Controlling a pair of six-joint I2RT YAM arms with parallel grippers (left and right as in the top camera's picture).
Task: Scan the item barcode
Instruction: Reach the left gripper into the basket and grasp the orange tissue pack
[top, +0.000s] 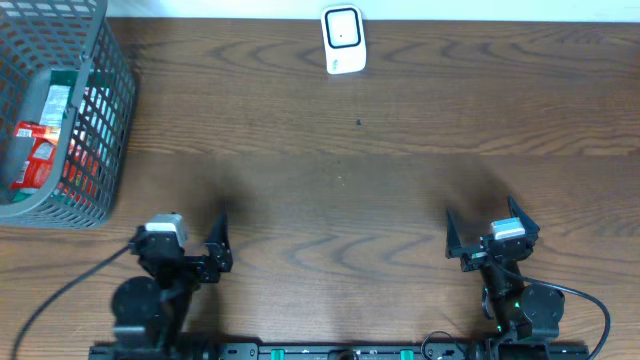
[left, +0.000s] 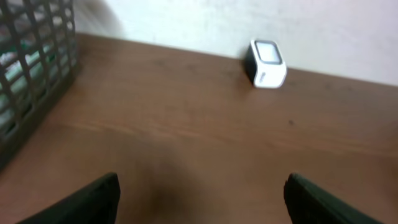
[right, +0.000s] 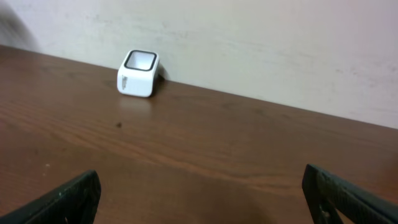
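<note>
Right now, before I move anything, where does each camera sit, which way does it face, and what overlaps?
Overhead: above the table, looking straight down; basket, scanner, left arm and right arm show.
Left wrist: low, facing the far wall; open left tool frames the bottom.
Right wrist: likewise; open right tool at the bottom.
Shared: all three see the scanner.

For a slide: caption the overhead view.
Left gripper and right gripper open; items in grey basket, white scanner at far edge.
</note>
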